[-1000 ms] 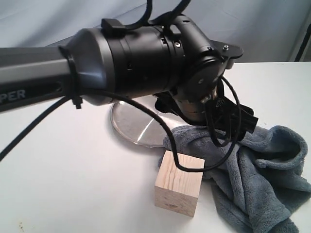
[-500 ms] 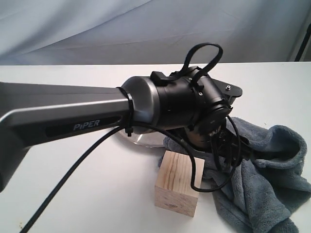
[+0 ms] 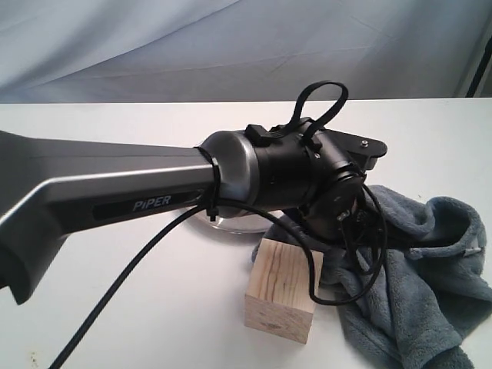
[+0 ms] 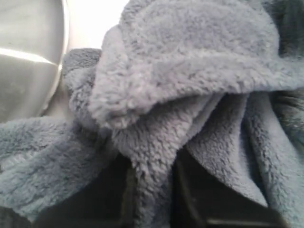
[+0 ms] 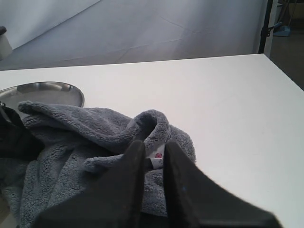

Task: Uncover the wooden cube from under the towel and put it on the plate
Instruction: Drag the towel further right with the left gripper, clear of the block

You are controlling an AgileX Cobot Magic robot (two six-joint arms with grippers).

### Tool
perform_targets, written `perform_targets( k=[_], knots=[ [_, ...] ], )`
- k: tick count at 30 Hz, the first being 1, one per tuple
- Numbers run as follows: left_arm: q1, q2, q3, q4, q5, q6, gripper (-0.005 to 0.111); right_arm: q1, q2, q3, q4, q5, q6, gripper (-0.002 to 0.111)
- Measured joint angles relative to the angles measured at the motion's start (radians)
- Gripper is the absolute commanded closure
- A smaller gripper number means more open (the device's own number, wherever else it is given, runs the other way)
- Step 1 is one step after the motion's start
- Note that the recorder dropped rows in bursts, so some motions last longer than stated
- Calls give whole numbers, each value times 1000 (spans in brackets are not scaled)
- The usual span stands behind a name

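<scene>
White bench (image 3: 115,307) is carrying everything. Grey-and-black left arm (image 3: 138,192) is reaching in from the left of the exterior view, across the middle. Its wrist is hanging over the far left part of the towel and blocking most of the plate.

Fluffy grey-blue terry towel (image 3: 415,269) is lying bunched in thick folds on the right side of the bench. Its left edge is lapping against the plate rim.

Round shiny stainless-steel plate (image 5: 47,90) is sitting on the bench left of the towel. Only a sliver is showing under the arm in the exterior view. Nothing is showing on the parts in view.

Pale wooden cube (image 3: 283,288) is sitting uncovered and upright on the bench. It is nearer the camera than the plate, just beside the towel's left edge and not on the plate. Black cable (image 3: 307,288) from the arm is looping in front of the cube's top right corner.

Left fingers (image 4: 194,204) are pinching a fold of towel that is filling the gap between them.

Right fingers (image 5: 128,190) are sitting nearly together with a narrow gap, tips in the air short of the towel. Small white label (image 5: 156,161) is showing through the gap. They are not clamping cloth.
</scene>
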Motion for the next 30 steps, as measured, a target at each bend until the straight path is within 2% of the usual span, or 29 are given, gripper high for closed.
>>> perform_targets(
  k=[8,11,18,26,28,30],
  knots=[
    [0,1,-12,-273,-153,157,107,0,0,0,0,0,0,105],
    [0,1,-48,-329,-174,212,107,0,0,0,0,0,0,105],
    [-21,1,-162,-348,-194,267,107,0,0,0,0,0,0,105],
    [-29,21,-181,-348,-289,296,107,0,0,0,0,0,0,105],
    [-29,51,-182,-346,-269,351,105,0,0,0,0,0,0,105],
    [-29,84,-182,-346,-222,406,99,0,0,0,0,0,0,105]
  ],
)
